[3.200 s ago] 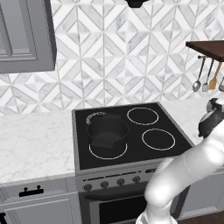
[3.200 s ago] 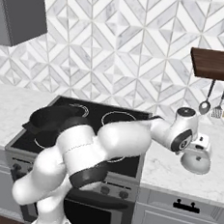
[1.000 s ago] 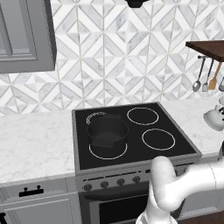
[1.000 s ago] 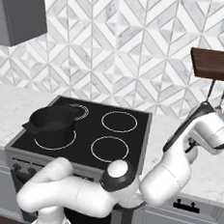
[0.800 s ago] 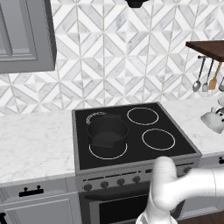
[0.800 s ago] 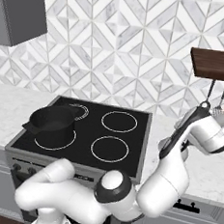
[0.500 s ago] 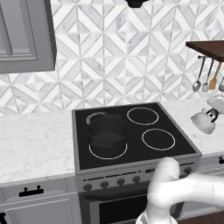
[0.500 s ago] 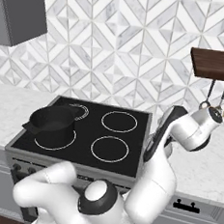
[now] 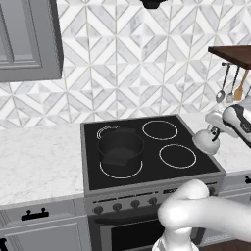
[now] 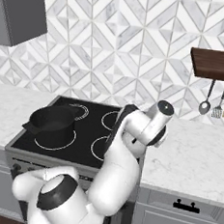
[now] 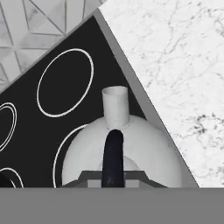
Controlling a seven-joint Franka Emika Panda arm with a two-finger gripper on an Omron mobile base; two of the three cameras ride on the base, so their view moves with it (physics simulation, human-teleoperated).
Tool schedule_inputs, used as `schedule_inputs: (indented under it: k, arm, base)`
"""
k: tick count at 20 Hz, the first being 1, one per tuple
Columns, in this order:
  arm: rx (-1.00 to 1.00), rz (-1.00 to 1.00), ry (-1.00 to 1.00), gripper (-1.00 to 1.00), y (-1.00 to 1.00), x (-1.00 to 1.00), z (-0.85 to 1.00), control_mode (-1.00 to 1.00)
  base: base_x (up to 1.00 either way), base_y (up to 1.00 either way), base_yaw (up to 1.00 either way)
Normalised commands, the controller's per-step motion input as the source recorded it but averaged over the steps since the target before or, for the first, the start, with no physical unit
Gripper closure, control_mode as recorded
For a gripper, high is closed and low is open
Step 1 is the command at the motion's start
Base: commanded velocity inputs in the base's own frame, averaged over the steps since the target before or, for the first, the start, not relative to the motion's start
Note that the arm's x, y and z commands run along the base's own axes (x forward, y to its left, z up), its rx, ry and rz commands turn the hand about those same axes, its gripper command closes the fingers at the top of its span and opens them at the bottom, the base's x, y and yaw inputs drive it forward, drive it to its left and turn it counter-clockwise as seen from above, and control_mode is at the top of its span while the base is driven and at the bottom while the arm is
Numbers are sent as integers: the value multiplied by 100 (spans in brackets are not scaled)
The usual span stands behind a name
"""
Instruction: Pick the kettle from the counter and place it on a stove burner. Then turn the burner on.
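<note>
The kettle (image 9: pixel 206 140) hangs in the air at the right edge of the stove (image 9: pixel 147 162), lifted off the worktop (image 9: pixel 230 149), near the front right burner (image 9: pixel 177 156). In the hand view the jaws are closed on its dark handle (image 11: pixel 112 157), but the finger tips are cut off at the bottom. From the right base the arm hides the kettle almost fully. The black pot (image 9: pixel 120 147) sits on the front left ring; its far handle is visible.

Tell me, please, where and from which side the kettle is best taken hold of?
Probably by the thin dark handle arching over the kettle dome, coming from above. The body is squat, round and smooth, offering the fingers little purchase, while the upright handle is narrow enough to pinch. The gripper is shut on that handle here.
</note>
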Motion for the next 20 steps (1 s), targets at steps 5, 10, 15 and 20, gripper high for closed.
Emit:
schedule_inputs:
  k: [5, 10, 15, 20]
  arm:
    - [-18, -19, 13, 100, 100, 31, 2, -100]
    - [-10, -6, 16, 100, 53, 15, 0, -100]
    - [0, 0, 0, 100, 16, 10, -21, -100]
    - [-1, 0, 0, 100, 23, 14, -28, -100]
  base:
    - [0, 0, 0]
    - [0, 0, 0]
    - [0, 0, 0]
    - [0, 0, 0]
